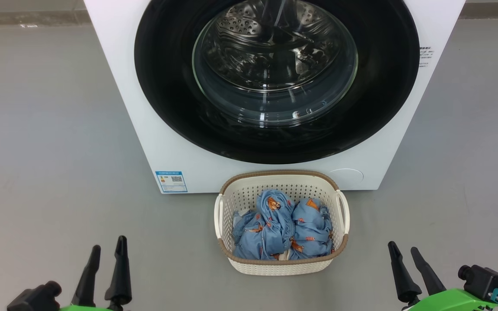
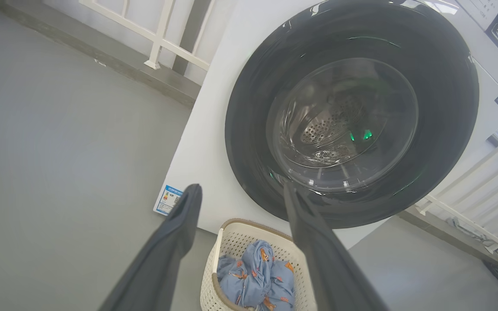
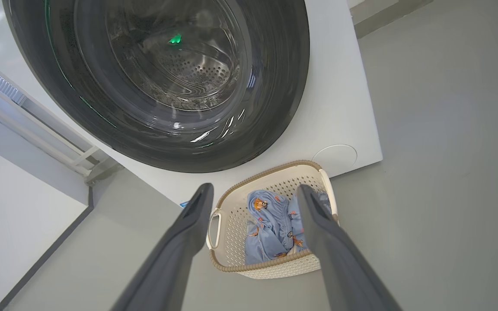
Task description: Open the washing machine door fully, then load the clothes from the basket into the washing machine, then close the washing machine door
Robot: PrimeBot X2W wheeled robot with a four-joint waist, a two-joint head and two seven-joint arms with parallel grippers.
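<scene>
washing machine (image 1: 180,142) white, boxy | washing machine door (image 1: 162,86) round glossy black, bulging glass bowl, shut against it | basket (image 1: 275,268) perforated cream plastic, just before machine | clothes (image 1: 275,229) crumpled blue fabric inside basket | left tool (image 1: 110,242), right tool (image 1: 402,245) spread wide, empty, short of machine

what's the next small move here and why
Probably reach one gripper to the rim of the washing machine door to start opening it: it is shut, the clothes lie in the basket, and the left gripper and right gripper are open and empty.
</scene>
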